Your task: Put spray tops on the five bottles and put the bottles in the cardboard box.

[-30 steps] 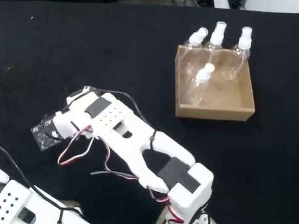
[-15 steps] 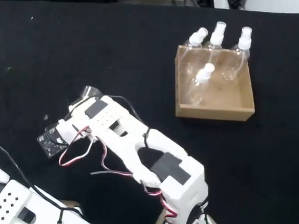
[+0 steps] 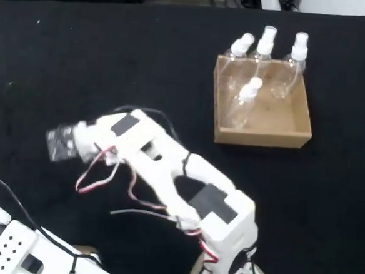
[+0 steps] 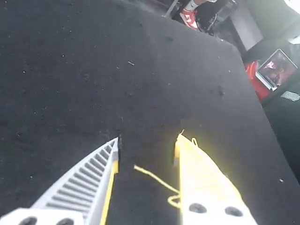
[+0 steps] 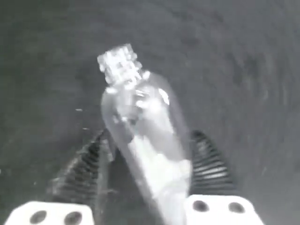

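Note:
A clear bottle [image 5: 133,117] with a bare threaded neck and no spray top sits between the fingers of my right gripper [image 5: 150,138], which is closing on its body. In the high view this bottle [image 3: 59,143] is hidden under the right gripper [image 3: 167,173], left of the table's middle. Several bottles with white spray tops [image 3: 264,39] stand in the cardboard box [image 3: 261,138] at the back right. My left gripper [image 4: 148,140] is open over bare black cloth, with nothing between its fingers.
The table is covered in black cloth [image 3: 113,57]. The left arm's white body [image 3: 12,244] lies at the bottom left corner. A red object and a small screen [image 4: 276,68] sit beyond the table's edge in the left wrist view.
The right arm's wrist has turned and moved down closer to the table. Its gripper was open earlier and is now closing on the bottle.

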